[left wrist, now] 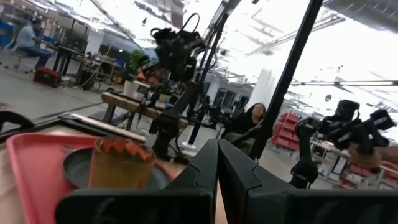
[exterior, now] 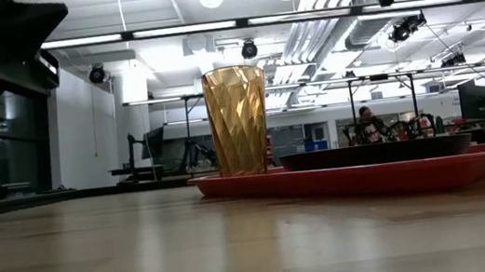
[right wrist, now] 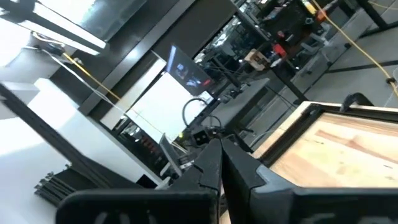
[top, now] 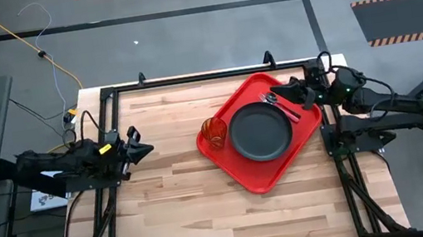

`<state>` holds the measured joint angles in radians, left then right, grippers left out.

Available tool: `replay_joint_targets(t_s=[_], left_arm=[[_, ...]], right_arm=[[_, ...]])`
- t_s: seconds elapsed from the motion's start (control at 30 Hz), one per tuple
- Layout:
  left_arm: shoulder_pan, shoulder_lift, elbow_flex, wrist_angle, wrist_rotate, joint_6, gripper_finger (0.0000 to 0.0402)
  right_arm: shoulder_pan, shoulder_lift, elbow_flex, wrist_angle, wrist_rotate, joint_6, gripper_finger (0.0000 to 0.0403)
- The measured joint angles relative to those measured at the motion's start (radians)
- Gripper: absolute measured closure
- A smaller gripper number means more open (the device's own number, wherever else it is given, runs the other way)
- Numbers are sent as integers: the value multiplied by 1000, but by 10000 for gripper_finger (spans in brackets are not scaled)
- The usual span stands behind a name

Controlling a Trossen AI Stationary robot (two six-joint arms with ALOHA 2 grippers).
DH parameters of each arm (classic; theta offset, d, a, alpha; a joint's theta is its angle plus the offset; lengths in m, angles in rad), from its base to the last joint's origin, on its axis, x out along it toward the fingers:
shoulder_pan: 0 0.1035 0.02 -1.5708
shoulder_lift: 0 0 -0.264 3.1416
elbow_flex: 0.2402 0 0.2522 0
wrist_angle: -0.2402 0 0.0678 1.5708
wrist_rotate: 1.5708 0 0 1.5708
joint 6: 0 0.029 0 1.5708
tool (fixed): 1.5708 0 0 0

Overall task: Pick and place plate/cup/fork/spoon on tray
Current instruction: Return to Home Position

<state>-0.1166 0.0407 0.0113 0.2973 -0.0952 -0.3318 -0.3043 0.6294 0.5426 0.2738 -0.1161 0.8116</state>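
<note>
While both clenched end effectors, left (top: pixel 147 151) and right (top: pixel 279 94), flank the tray (top: pixel 258 179), it carries plate (top: pixel 260 131), cup (top: pixel 214 133), fork (top: pixel 284 106).

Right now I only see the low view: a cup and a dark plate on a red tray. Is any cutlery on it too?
Observer: Yes, the fork lies on the tray, beside the plate.
Operator: And a spoon?
Observer: The spoon seems to lie next to the fork.
Operator: Where are the grippers?
Observer: The right gripper is by the cutlery; the left gripper waits apart, on the cup's side.
</note>
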Motion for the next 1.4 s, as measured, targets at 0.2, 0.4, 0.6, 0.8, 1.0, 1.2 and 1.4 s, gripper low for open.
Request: replay_joint_targets(t_s=[0.2,0.4,0.6,0.8,1.0,1.2,1.4], left_arm=[[21,-36,0,-80,-3,-39,401],[21,-28,1,-126,-16,-59,401],[21,-28,2,-147,-16,-59,401],[21,-28,2,-151,-16,-59,401],[21,-28,2,-151,-16,-59,401],[21,-27,2,-151,-17,-59,401],[21,-19,2,-162,-21,-59,401]], right_arm=[[32,-76,0,-38,-15,-50,403],[111,-193,0,-139,-33,-159,403],[265,-275,-50,-205,47,-291,403],[356,-367,-185,-187,143,-371,403],[335,-549,-353,-97,164,-365,403],[315,-618,-483,-17,128,-383,403],[316,-626,-533,-124,205,-445,403]])
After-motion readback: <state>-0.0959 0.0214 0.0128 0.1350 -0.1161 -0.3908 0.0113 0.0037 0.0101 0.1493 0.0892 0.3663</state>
